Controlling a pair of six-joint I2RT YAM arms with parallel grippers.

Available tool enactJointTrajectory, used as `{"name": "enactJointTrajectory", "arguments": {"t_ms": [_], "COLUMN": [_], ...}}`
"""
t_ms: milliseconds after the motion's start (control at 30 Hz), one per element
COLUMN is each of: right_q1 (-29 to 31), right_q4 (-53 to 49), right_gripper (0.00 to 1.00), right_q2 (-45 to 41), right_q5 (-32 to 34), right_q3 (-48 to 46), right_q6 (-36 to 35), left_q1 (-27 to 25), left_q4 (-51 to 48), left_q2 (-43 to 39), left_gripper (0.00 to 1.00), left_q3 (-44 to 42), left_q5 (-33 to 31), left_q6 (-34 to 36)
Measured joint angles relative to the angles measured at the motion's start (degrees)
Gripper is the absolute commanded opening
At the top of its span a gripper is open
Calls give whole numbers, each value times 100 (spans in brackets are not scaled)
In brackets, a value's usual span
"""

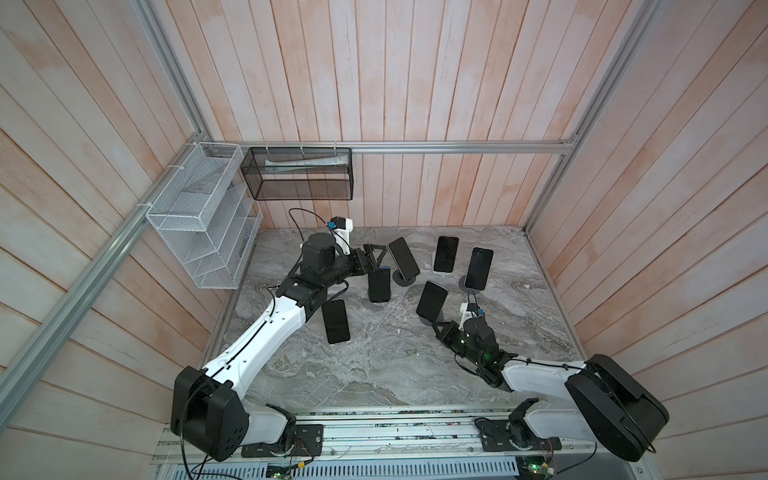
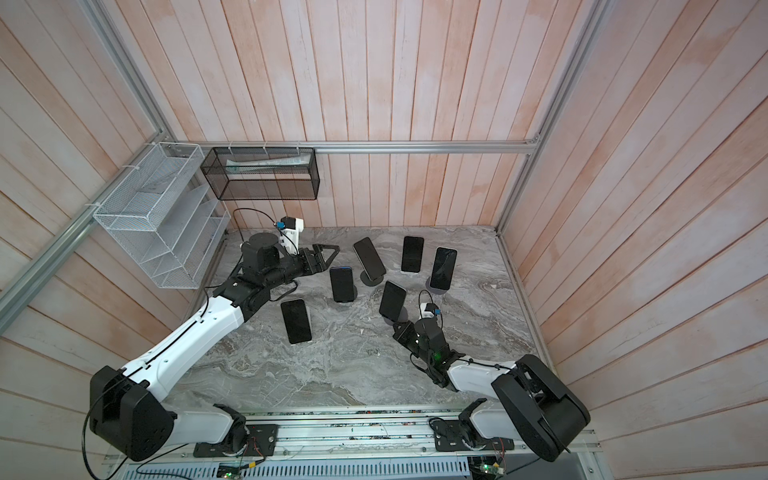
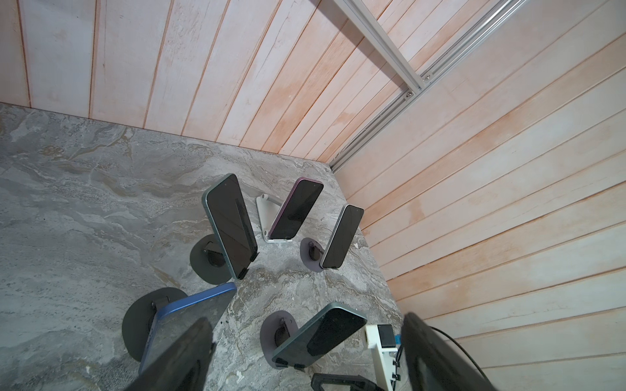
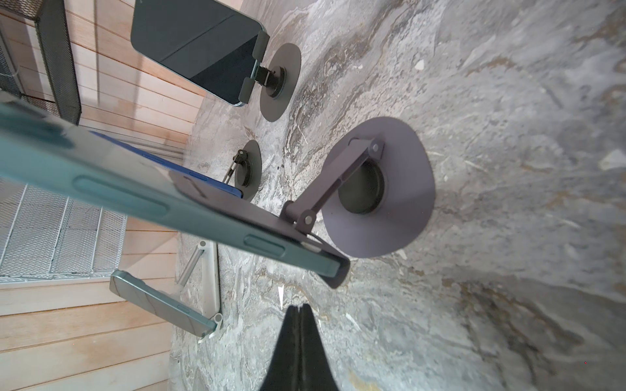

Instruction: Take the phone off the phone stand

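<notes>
My left gripper (image 1: 375, 258) stands open and empty, raised near the top edge of the blue-cased phone (image 1: 379, 284). My right gripper (image 4: 298, 313) is pressed shut, tips low beside the lip of the purple-grey round-based stand (image 4: 399, 189); contact unclear. The teal-cased phone (image 1: 431, 300) sits tilted in that stand. I judge it the target: brace the base, clear the blue-cased phone, clamp the long edges, lift along the cradle.

no readable txt, labels or nos anywhere, phone screens dark
</notes>
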Motion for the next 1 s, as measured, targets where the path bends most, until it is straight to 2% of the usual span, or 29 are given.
{"name": "enactJointTrajectory", "arguments": {"t_ms": [600, 1000], "right_q1": [-4, -74], "right_q4": [332, 487], "right_gripper": [0, 0], "right_q2": [389, 505], "right_q5": [-225, -142], "right_q3": [-7, -7], "right_q6": [166, 315], "left_q1": [0, 0], "left_q4": [4, 4], "left_q2": [0, 0], "left_gripper": [89, 89], "left_q3": [0, 0], "left_q5": [131, 133], "left_q6": [-2, -4]}}
